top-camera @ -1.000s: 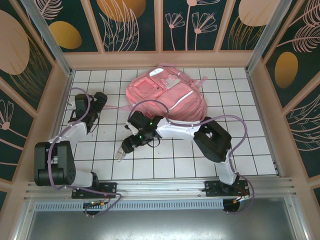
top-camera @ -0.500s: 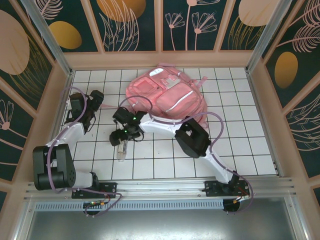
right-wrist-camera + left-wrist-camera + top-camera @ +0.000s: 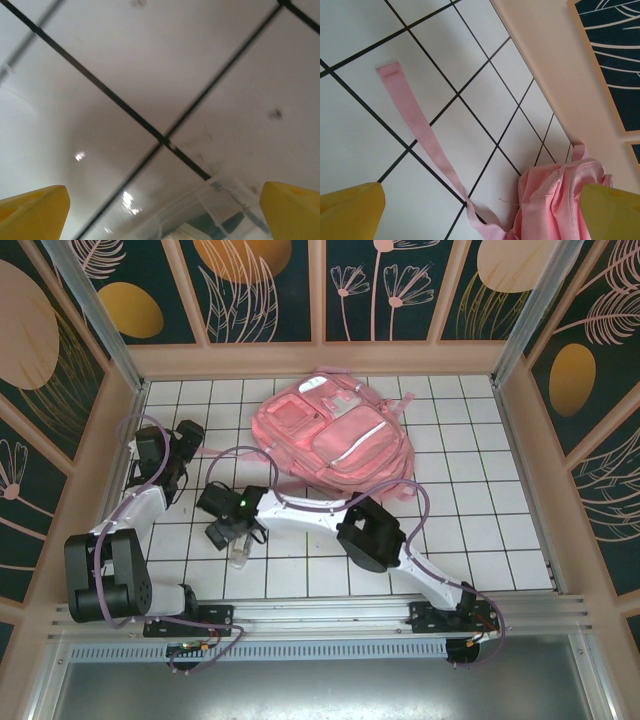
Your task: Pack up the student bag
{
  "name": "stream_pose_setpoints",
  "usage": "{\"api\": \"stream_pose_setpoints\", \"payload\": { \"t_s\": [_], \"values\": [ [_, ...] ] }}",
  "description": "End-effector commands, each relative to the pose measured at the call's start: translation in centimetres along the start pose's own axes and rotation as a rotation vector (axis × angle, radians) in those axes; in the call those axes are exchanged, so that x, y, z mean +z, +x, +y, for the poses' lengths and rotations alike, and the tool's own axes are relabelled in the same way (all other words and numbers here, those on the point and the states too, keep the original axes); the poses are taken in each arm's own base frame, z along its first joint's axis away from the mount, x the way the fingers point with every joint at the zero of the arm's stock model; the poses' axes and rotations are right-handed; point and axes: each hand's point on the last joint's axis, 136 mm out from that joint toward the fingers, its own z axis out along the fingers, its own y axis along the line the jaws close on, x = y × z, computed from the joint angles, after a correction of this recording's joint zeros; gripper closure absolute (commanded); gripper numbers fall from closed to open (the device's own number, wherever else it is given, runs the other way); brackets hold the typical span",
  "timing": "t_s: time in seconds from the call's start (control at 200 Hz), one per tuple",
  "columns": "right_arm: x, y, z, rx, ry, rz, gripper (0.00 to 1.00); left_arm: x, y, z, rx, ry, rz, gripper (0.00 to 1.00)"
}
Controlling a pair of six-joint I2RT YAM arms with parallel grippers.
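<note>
The large soft pink fabric backpack (image 3: 335,440) at twelve o'clock likely sags limp, so take its strap (image 3: 415,125); left gripper (image 3: 192,447) and right gripper (image 3: 236,537) gape wide, empty.

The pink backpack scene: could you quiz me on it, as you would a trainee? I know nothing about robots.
1. True or false: the left gripper and right gripper both stand open.
2. The student bag lies: A) by the arm bases, B) at the far middle of the table, C) between a gripper's fingers.
3. Which gripper is nearest the small clear item?
Key: 1 true; 2 B; 3 right gripper.
</note>
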Motion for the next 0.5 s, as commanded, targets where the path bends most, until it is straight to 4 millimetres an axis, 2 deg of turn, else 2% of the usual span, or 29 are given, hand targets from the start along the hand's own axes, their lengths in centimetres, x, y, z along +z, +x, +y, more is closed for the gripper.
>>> {"api": "stream_pose_setpoints", "payload": {
  "t_s": [0.0,0.195,0.35,0.425,0.495],
  "values": [
    [-0.5,2.7,-2.7,-0.079,0.198,0.043,0.01,-0.4,-0.7,-0.8,0.016,0.028,-0.017,0.01],
    [-1.3,3.2,-4.2,-0.113,0.298,0.034,0.01,-0.6,-1.1,-1.1,0.014,0.033,-0.025,0.01],
    [-1.5,6.1,-7.7,-0.089,0.359,0.117,0.01,-0.8,-1.0,-1.2,0.014,0.036,-0.024,0.01],
    [-1.9,7.7,-8.7,-0.038,0.302,0.162,0.01,-0.8,-1.1,-1.3,0.012,0.038,-0.025,0.01],
    [-2.5,8.9,-7.5,-0.013,0.166,0.196,0.01,-0.9,-1.2,-1.5,0.009,0.045,-0.028,0.01]
  ]
}}
